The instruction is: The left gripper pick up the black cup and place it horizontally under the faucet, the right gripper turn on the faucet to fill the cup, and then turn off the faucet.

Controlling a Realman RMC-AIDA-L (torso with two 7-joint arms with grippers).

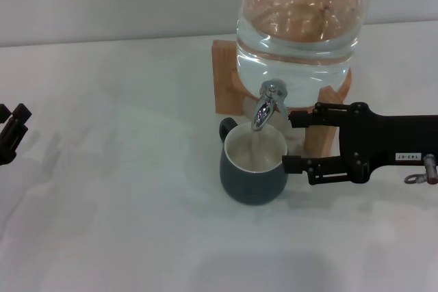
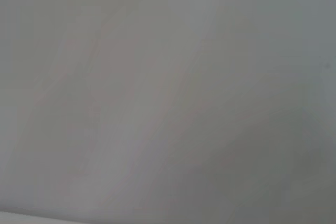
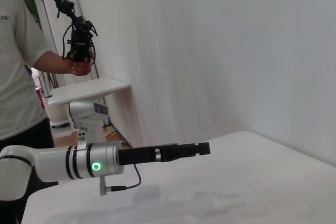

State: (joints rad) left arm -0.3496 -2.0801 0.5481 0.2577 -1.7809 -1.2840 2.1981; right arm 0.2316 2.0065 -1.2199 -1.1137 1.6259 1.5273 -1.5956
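Black cup under the faucet, right tool spread just beside it.

The black cup (image 1: 253,169) stands upright on the white desk (image 1: 109,189), directly below the chrome faucet (image 1: 268,104) of the glass water jar (image 1: 301,18) (handle toward the left). The right tool (image 1: 293,141) has its fingers wide apart, one near the faucet, one at the cup's rim. The left tool (image 1: 12,131) sits at the desk's far left edge, well apart; I cannot tell its opening.

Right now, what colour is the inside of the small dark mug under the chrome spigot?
Glossy cream-white inside the small dark charcoal mug; the head view shows it best.
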